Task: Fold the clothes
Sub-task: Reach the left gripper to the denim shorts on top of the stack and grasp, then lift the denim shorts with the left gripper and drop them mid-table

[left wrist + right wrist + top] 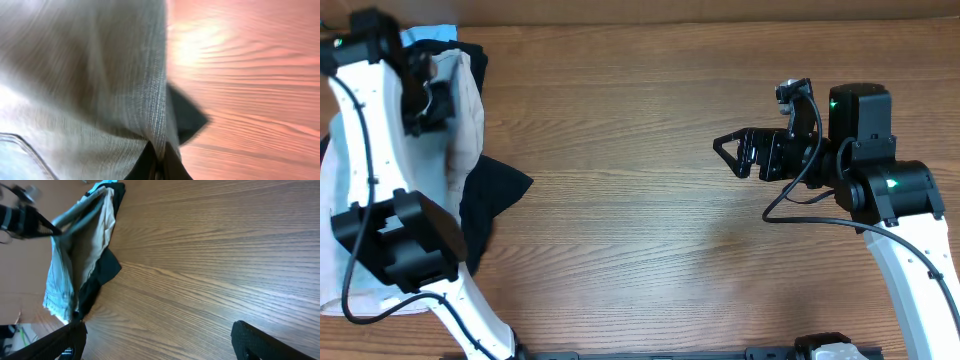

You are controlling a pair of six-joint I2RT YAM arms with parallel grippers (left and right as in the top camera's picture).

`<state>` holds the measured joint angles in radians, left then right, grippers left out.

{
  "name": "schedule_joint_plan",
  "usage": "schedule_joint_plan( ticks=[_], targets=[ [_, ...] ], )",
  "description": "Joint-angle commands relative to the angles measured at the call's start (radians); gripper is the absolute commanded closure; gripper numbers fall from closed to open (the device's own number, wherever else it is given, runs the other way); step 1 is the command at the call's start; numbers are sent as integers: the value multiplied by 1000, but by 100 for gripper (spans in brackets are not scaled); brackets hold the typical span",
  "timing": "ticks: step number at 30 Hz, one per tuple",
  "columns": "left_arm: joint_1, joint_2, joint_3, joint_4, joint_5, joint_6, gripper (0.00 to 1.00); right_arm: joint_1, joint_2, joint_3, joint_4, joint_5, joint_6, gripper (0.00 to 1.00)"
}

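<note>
My left gripper [424, 98] is at the far left of the table, shut on a fold of the pale faded denim shorts [470, 105] and holding them up off the pile. In the left wrist view the fingers [159, 167] pinch a ridge of the ribbed denim [90, 75], with a stitched pocket seam at the lower left. The right wrist view shows the shorts [57, 280] hanging with a frayed hem at the bottom. My right gripper [725, 150] is open and empty over bare wood at the right, far from the clothes; its fingers [157, 335] are spread wide.
A black garment [490, 195] lies under and beside the lifted shorts; it also shows in the right wrist view [105, 267]. A larger pale beige garment [340, 200] lies at the left edge. A bright blue cloth [430, 34] peeks out at the back left.
</note>
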<state>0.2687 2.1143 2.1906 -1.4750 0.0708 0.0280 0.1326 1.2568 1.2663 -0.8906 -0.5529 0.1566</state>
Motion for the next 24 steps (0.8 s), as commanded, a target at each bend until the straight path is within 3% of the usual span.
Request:
schedule_joint_plan(
  ticks=[1, 9, 12, 15, 16, 18, 20, 21, 24],
  targets=[
    [-147, -3, 63, -21, 197, -9, 96, -2, 0, 11, 1, 37, -8, 4],
    [-570, 27, 31, 122, 217, -10, 94, -189, -34, 107, -106, 36, -8, 4],
    [-714, 70, 29, 216, 216, -10, 77, -286, -48, 139, -159, 36, -8, 4],
    [-830, 126, 29, 291, 215, -10, 67, -376, -61, 148, -196, 36, -8, 3],
    [-862, 145, 29, 311, 214, -10, 58, -402, -66, 149, -206, 36, -8, 3],
    [-908, 179, 29, 341, 198, -19, 25, -447, -72, 149, -223, 35, -8, 3],
    [-929, 196, 29, 357, 170, -64, 6, -478, -77, 149, -232, 35, -8, 3],
    [-930, 196, 31, 357, 164, -79, 0, -486, -79, 149, -233, 35, -9, 3],
    [-906, 180, 51, 341, 163, -102, 0, -488, -79, 149, -233, 35, -22, 3]
  ],
)
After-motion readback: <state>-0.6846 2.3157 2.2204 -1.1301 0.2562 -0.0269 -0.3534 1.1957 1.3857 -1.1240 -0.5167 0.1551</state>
